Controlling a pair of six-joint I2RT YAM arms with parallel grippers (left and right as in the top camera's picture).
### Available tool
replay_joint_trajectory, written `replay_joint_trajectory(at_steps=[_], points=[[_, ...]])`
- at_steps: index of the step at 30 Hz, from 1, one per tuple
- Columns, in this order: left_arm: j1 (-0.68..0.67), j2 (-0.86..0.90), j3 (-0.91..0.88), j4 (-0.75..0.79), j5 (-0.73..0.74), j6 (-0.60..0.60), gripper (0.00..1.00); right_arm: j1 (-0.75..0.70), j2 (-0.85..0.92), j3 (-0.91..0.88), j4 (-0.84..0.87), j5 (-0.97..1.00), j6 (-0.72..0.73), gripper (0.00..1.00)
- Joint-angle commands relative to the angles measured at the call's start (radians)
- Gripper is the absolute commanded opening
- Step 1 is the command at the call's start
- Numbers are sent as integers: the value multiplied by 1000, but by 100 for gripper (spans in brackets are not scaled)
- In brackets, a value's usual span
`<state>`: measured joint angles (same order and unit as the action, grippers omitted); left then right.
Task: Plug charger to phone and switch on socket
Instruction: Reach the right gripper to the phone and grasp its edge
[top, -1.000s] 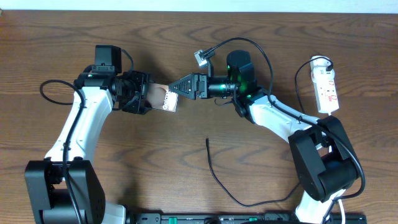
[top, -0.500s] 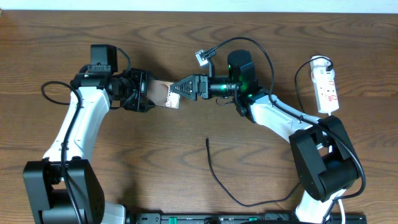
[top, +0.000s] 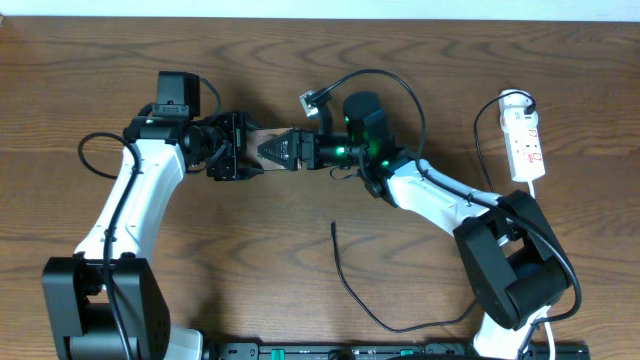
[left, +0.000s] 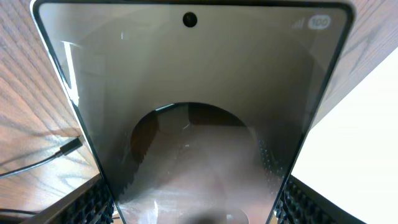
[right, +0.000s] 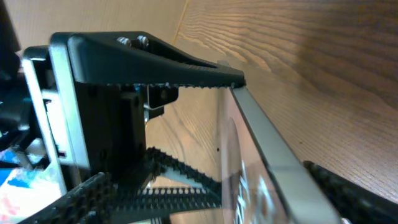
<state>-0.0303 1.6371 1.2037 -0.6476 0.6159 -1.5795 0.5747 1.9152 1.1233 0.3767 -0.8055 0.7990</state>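
Two grippers share the phone: left gripper clamps it, right gripper straddles its three-o'clock end, grip unclear. I'd close squarely before the left lets go.

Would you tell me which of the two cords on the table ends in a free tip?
The thin black charger cable, whose tip lies loose and unplugged; the white cord joins the power strip at the right.

light: bright, even overhead | shadows: soft | glare: streaks on phone screen | blur: right wrist close-up soft
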Motion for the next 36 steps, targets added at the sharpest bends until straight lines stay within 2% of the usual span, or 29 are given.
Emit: replay_joint_trajectory(at_steps=[1, 7, 21, 31, 36], points=[[-17, -3, 5, 2, 24, -31, 7, 13, -5, 7, -8, 47, -16, 85], [-42, -3, 5, 2, 24, -31, 7, 14, -5, 7, -60, 75, -20, 63], [-68, -3, 5, 2, 24, -30, 7, 14, -5, 7, -72, 74, -23, 43], [-68, -3, 5, 3, 23, -30, 7, 14, -5, 7, -82, 74, -23, 24], [-68, -3, 5, 3, 23, -30, 7, 15, -5, 7, -82, 74, -23, 19]])
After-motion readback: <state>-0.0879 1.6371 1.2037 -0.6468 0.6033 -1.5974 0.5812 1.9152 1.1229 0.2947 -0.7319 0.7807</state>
